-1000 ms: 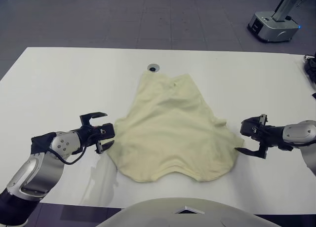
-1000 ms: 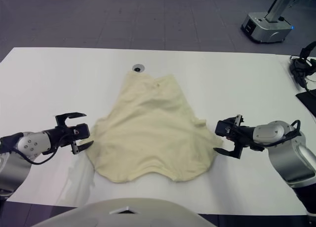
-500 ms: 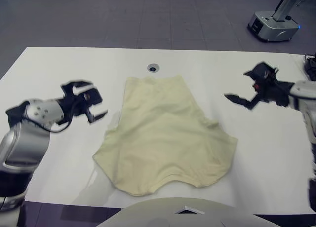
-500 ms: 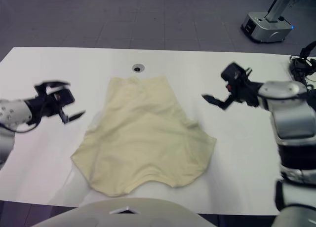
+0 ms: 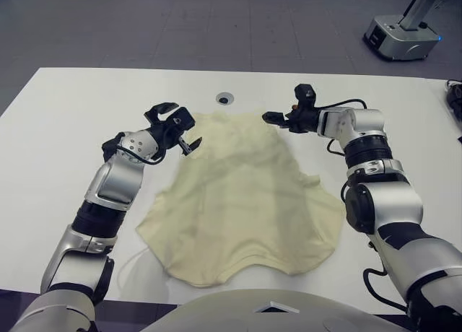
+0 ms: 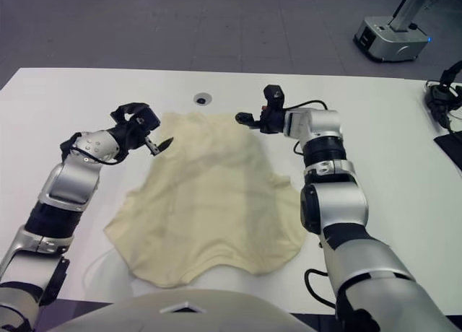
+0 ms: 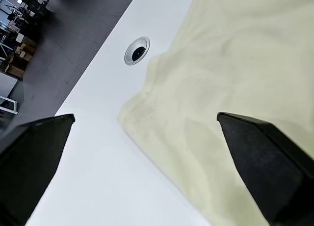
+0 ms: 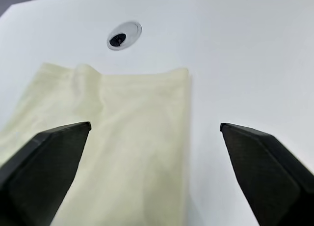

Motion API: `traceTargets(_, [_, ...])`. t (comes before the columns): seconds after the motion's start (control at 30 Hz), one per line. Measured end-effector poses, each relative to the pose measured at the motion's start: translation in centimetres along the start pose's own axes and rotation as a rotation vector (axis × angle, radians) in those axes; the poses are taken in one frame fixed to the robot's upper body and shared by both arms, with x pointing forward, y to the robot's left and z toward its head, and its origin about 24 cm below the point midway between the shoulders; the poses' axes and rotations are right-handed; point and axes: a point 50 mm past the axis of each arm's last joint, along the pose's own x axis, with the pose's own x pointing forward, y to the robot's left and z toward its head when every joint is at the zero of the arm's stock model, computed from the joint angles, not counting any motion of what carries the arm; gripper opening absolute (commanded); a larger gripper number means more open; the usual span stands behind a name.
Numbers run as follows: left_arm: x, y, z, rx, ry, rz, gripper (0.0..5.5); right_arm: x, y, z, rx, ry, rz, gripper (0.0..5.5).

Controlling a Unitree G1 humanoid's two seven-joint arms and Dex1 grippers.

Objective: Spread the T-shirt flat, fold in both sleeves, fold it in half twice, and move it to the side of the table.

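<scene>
Both silver arms extend forward and angle inward, with the black two-finger left end effector (image 5: 183,127) and right end effector (image 5: 277,118) each spread wide.

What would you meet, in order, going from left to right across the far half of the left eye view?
In order: left hand → round cable hole → right hand → wheeled base on the floor.

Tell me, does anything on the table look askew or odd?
The T-shirt lies askew and rumpled: narrow at the far end by the cable hole, wide and uneven near the robot.
</scene>
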Motion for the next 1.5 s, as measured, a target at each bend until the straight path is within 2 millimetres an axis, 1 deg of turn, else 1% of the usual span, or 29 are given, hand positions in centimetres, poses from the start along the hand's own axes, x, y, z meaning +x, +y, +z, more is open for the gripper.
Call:
traceTargets(0.03, [0.0, 0.0, 0.0, 0.002, -0.001, 0.001, 5.40, 0.1, -0.1, -0.2, -0.003, 0.009, -0.001, 4.20])
traceTargets(0.2, [-0.2, 0.0, 0.5, 0.039, -0.004, 0.018, 5.40, 0.8, -0.3, -1.8, -0.021, 0.085, 0.015, 3.27])
traceTargets(0.4, [-0.2, -0.1, 0.6, 0.048, 0.001, 0.019, 5.40, 1.2, 0.0, -2.1, -0.040, 0.100, 0.043, 2.26])
traceTargets(0.53, [-0.3, -0.2, 1.0, 0.060, -0.013, 0.021, 5.40, 1.2, -0.1, -2.2, -0.049, 0.101, 0.031, 1.46])
traceTargets(0.67, [-0.4, -0.4, 0.7, 0.053, -0.002, 0.015, 5.40, 1.2, -0.2, -2.2, -0.051, 0.102, 0.025, 0.93])
traceTargets(0.7, [-0.4, -0.5, 0.6, 0.050, 0.002, 0.013, 5.40, 1.2, -0.2, -2.3, -0.050, 0.102, 0.025, 0.68])
traceTargets(0.83, [-0.5, -0.7, 0.3, 0.043, 0.013, 0.010, 5.40, 1.1, -0.3, -2.1, -0.051, 0.099, 0.023, 0.03])
traceTargets(0.93, [-0.7, -0.8, 0.1, 0.037, 0.019, 0.010, 5.40, 0.9, 0.0, -1.4, -0.074, 0.085, 0.034, 0.01])
traceTargets(1.03, [-0.8, -1.0, 0.0, 0.032, 0.025, 0.008, 5.40, 0.5, 0.8, -0.3, -0.143, 0.048, 0.049, 0.01])
traceTargets(1.13, [-1.0, -1.2, -0.2, 0.027, 0.031, 0.008, 5.40, 0.3, 2.2, 0.1, -0.226, 0.037, 0.078, 0.01])
traceTargets(1.17, [-1.1, -1.3, -0.3, 0.024, 0.035, 0.006, 5.40, 0.3, 3.1, -0.1, -0.264, 0.034, 0.104, 0.01])
traceTargets(1.23, [-1.1, -1.4, -0.4, 0.020, 0.040, 0.003, 5.40, 0.7, 4.8, -0.9, -0.314, 0.048, 0.147, 0.01])
traceTargets(1.33, [-1.2, -1.6, -0.3, 0.021, 0.038, -0.002, 5.40, 1.4, 6.9, -3.0, -0.368, 0.090, 0.201, 0.01])
traceTargets(1.4, [-1.2, -1.7, -0.2, 0.021, 0.037, -0.005, 5.40, 1.7, 7.6, -4.3, -0.374, 0.117, 0.219, 0.01])
traceTargets(1.47, [-1.1, -1.7, -0.2, 0.022, 0.038, -0.009, 5.40, 1.8, 8.2, -4.8, -0.385, 0.121, 0.223, 0.01])
traceTargets(1.5, [-1.1, -1.8, -0.2, 0.022, 0.039, -0.011, 5.40, 1.8, 8.5, -4.9, -0.405, 0.118, 0.225, 0.25])
